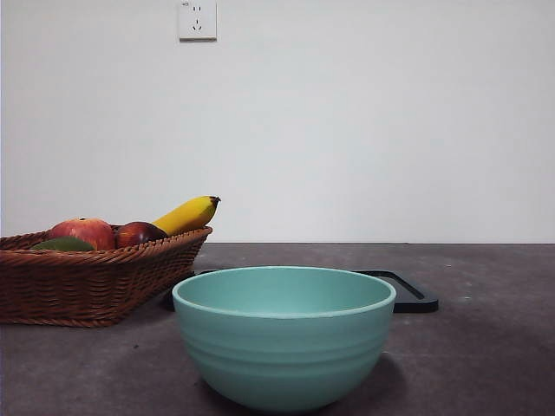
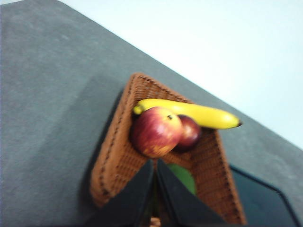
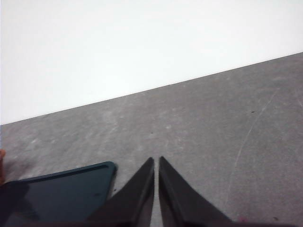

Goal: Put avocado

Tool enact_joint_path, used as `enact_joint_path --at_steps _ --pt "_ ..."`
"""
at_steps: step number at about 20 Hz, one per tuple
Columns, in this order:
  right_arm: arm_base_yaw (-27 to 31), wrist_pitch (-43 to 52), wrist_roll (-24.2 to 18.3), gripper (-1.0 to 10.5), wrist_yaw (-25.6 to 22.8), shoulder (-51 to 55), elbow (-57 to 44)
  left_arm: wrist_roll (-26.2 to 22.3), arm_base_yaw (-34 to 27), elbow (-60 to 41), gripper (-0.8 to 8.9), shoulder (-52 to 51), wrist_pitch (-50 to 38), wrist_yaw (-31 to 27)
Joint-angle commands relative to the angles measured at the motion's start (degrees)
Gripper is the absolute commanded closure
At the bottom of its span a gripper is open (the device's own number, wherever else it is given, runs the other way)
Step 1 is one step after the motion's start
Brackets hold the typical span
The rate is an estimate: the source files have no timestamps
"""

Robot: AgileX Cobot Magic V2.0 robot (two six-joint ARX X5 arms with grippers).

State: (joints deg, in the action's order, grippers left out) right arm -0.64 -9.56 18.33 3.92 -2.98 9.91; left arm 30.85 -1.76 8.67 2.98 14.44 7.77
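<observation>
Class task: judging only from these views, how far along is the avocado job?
Nothing is done yet: the avocado lies in the wicker basket beside the apple. The left gripper hangs above it, jaws shut. Grasping and placing remain. The right gripper waits over the table.

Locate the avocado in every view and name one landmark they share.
Front view: avocado in the basket, left of the apple.
Left wrist view: avocado in the basket, beside the left gripper.
Right wrist view: not visible.
Shared landmark: black tray.
</observation>
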Motion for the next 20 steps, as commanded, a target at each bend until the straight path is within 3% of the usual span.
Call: enact_joint_path --at_steps 1,5,13,20 --pt "0.0 -2.0 1.1 9.4 0.9 -3.0 3.7 0.2 -0.1 3.5 8.03 2.4 1.0 1.2" --pt "0.0 -7.0 -0.1 9.4 4.6 -9.4 11.0 -3.4 -0.1 9.5 8.03 7.7 4.7 4.9" --pt "-0.5 -22.5 -7.5 9.4 16.7 -22.8 28.0 -13.7 0.0 23.2 8.03 20.2 17.9 13.6" --pt "-6.3 -37.3 -12.0 9.4 22.2 -33.2 42.0 -20.1 1.3 34.9 8.03 29.5 30.6 19.8"
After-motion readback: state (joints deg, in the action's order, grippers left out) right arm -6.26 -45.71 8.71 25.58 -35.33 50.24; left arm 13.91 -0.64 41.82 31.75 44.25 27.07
